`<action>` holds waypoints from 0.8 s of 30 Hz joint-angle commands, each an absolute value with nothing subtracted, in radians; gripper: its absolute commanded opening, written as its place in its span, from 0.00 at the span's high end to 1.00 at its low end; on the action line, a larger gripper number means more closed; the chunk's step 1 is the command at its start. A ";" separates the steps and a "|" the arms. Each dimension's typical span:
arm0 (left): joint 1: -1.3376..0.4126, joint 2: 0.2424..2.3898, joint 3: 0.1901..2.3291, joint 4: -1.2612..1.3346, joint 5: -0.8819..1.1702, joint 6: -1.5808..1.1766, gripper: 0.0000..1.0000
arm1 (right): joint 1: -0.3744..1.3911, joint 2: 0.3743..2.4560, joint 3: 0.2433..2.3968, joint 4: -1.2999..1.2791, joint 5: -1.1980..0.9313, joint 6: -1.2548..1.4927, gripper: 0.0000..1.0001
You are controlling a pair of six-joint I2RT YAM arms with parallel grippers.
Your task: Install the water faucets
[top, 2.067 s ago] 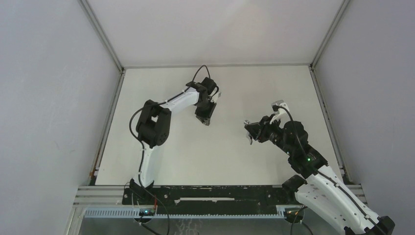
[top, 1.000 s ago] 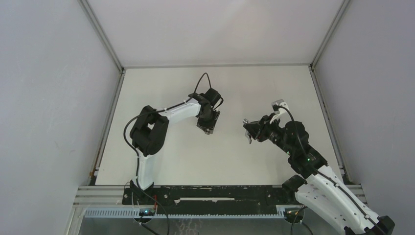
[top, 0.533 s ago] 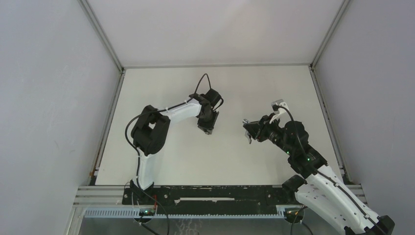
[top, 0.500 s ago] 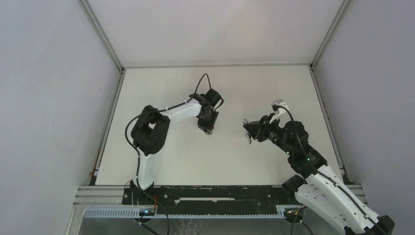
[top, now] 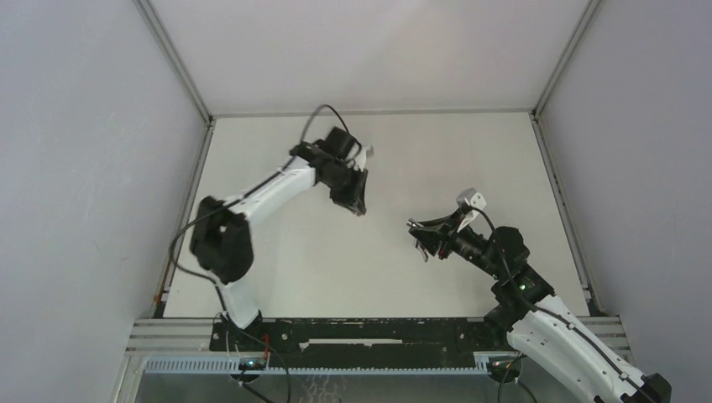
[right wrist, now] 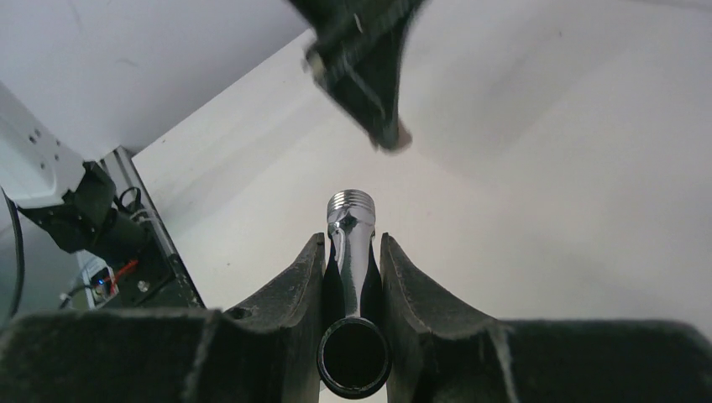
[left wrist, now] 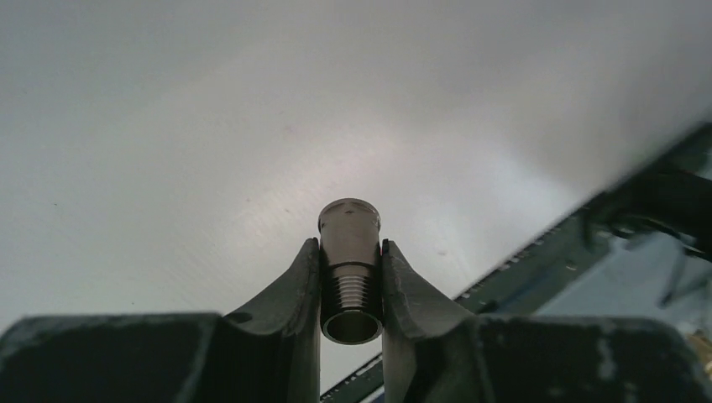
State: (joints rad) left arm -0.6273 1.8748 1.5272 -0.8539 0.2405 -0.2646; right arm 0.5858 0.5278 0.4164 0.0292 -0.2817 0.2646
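Note:
My left gripper [left wrist: 350, 252] is shut on the short dull-grey stub [left wrist: 349, 269], a threaded hollow piece that stands upright between the fingers. In the top view the left gripper [top: 356, 204] hangs above the table's middle. My right gripper [right wrist: 351, 252] is shut on the shiny chrome angled tap piece [right wrist: 351, 252], its threaded end pointing forward and its dark round opening toward the camera. In the top view the right gripper [top: 417, 241] points left, apart from the left gripper. The left gripper's tip [right wrist: 386, 134] shows at the top of the right wrist view.
The white table [top: 294, 252] is walled by grey panels, with metal rails at the back and sides. A black rail [top: 369, 334] with the arm bases runs along the near edge. The left arm's elbow [top: 220, 239] stands at the near left.
My left arm has swung: its elbow moved down-left and the wrist rose toward the back, gripper still holding the stub. My right gripper moved slightly nearer and left with the tap piece.

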 commanded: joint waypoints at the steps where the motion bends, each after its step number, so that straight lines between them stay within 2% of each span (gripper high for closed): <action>1: -0.526 1.591 1.642 -0.826 0.612 -0.244 1.00 | 0.606 0.467 0.389 0.272 -0.346 0.108 1.00; 4: -0.485 1.502 1.609 -0.786 0.737 -0.338 1.00 | 0.608 0.494 0.463 0.205 -0.386 0.048 1.00; 7: -0.449 1.451 1.534 -0.674 0.965 -0.481 1.00 | 0.644 0.524 0.517 0.158 -0.433 -0.056 1.00; 12: -0.441 1.430 1.476 -0.578 1.166 -0.643 1.00 | 0.829 0.512 0.508 0.226 -0.218 -0.274 1.00; 17: -0.440 1.397 1.405 -0.438 1.270 -0.805 1.00 | 0.969 0.544 0.503 0.336 -0.023 -0.507 1.00; 19: -0.441 1.382 1.373 -0.381 1.301 -0.861 1.00 | 1.000 0.567 0.502 0.359 -0.007 -0.631 1.00; 24: -0.442 1.347 1.329 -0.371 1.340 -0.883 1.00 | 1.093 0.587 0.492 0.445 0.106 -0.888 1.00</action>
State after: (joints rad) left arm -0.4454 1.4193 1.3560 -0.4561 1.2358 -0.8078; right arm 1.0306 0.5846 0.4740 0.2893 -0.0303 -0.6102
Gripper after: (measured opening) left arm 0.280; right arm 0.323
